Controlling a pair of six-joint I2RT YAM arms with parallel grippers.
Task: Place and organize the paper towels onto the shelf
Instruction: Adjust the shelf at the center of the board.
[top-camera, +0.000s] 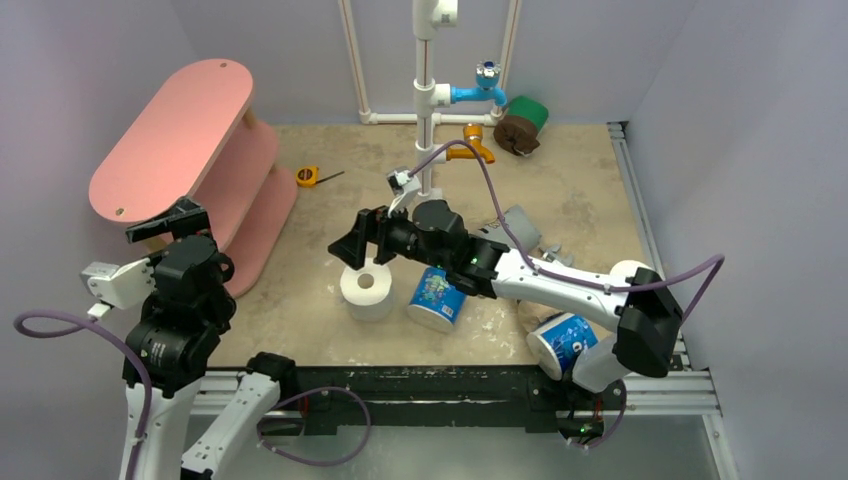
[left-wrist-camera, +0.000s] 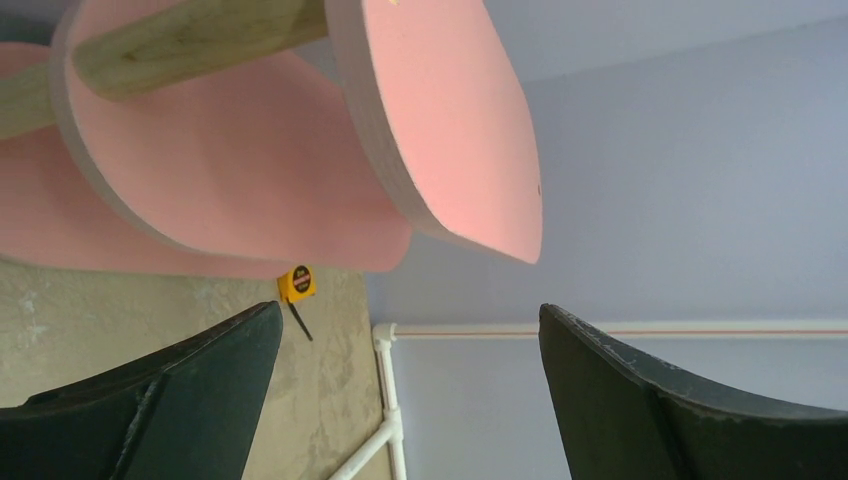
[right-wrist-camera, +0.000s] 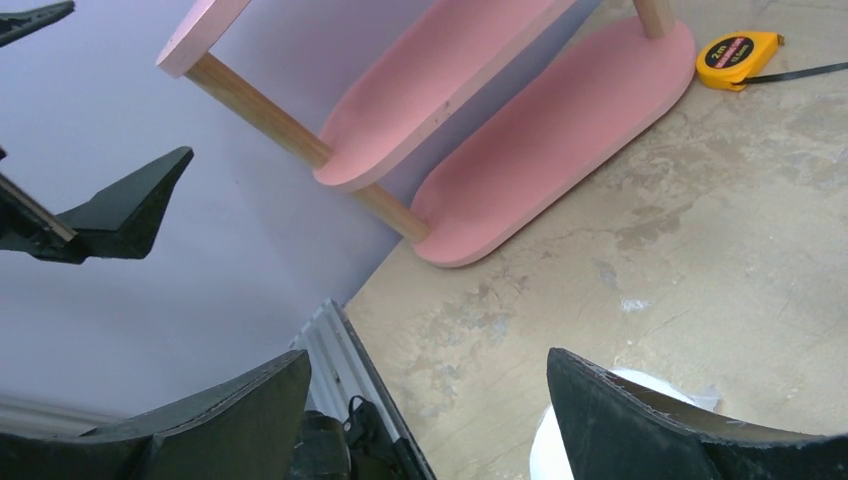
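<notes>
**Bare roll under the right gripper: light, soft, so squeeze gently**

Lower centre of the top view: the bare white roll (top-camera: 367, 290) stands on end, core up, with a blue printed roll (top-camera: 436, 298) just beside it. Your right gripper (top-camera: 362, 243) hovers above it, jaws wide, holding nothing. At lower left, your left gripper (top-camera: 168, 222) is fully spread and empty beside the shelf (top-camera: 170, 140). Expect the roll to be light and crushable. Take it across the outer wall at mid-height.

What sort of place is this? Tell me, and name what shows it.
Probably a robot test cell: plain grey walls box in a table, a mock pipe frame with taps stands at the back, and metal rails edge it.
</notes>
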